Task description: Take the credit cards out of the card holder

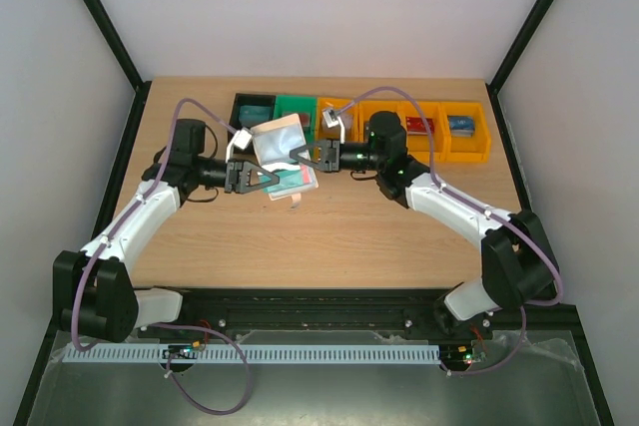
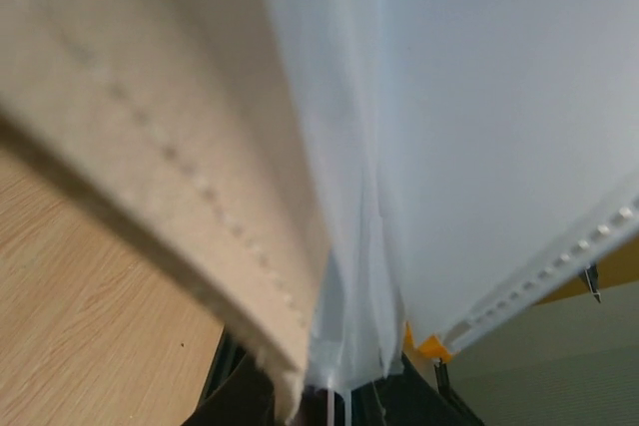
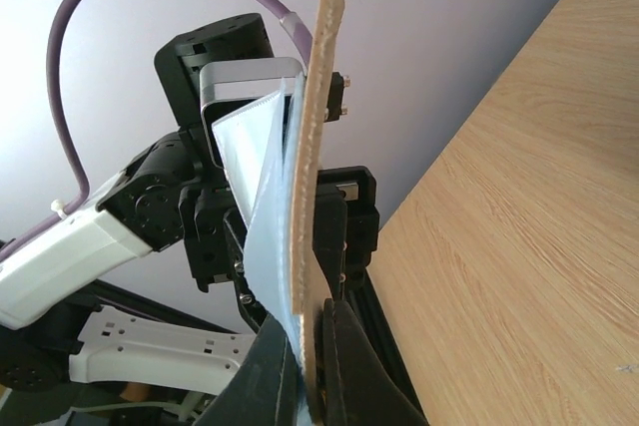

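right gripper [image 1: 300, 155] is clamped on the card holder [image 1: 279, 137] midair, left gripper [image 1: 272, 179] sits against it, can't tell if it's gripping.

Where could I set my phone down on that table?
Bare table lies on the near side, between the left arm and right arm; a small patch lies left of the black bin. Crowded: the back row of bins, and around the raised card holder.

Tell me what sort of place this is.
Probably a robotics lab test cell. A left arm and a right arm are bolted at the near edge of a wooden table. Plain white panels on a black frame box it in. A row of small plastic bins lines the back.
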Action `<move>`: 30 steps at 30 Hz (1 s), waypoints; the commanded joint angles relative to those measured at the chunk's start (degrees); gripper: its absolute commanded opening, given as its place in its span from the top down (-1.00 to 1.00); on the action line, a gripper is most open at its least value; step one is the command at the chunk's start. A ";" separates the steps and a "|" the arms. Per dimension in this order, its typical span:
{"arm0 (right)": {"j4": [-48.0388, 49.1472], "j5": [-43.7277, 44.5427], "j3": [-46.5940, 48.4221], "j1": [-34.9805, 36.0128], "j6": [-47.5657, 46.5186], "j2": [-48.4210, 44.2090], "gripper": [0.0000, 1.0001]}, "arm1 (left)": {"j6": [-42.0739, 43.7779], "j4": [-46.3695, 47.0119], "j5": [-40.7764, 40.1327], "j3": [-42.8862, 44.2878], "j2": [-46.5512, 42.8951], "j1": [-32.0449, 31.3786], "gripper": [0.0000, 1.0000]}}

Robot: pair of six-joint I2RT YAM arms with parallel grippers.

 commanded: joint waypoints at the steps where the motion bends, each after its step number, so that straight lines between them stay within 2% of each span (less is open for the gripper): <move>1: -2.00 -2.16 1.58 -2.27 -2.13 -4.09 0.97 | 2.21 -1.41 -0.84 -0.87 -1.05 1.72 0.83; 12: -2.10 -3.03 1.24 -2.67 -1.62 -4.53 0.97 | 2.49 -1.77 -1.23 -0.75 -1.18 1.80 0.48; 17: -1.70 -2.96 0.81 -2.67 -1.72 -4.43 0.97 | 3.78 -3.39 -0.40 -0.07 -1.21 1.81 0.09; 19: -2.04 -3.05 0.79 -2.67 -2.14 -4.44 0.97 | 6.23 -5.70 0.01 0.77 -1.27 2.01 -0.01; 24: -4.08 -2.38 1.44 -2.48 -3.31 -3.65 0.97 | 7.17 -7.05 -0.93 2.21 -1.34 2.29 -0.05; 30: -5.64 -1.54 2.07 -1.18 -4.85 -2.90 0.97 | 6.09 -6.59 -2.90 2.22 -1.31 2.32 0.12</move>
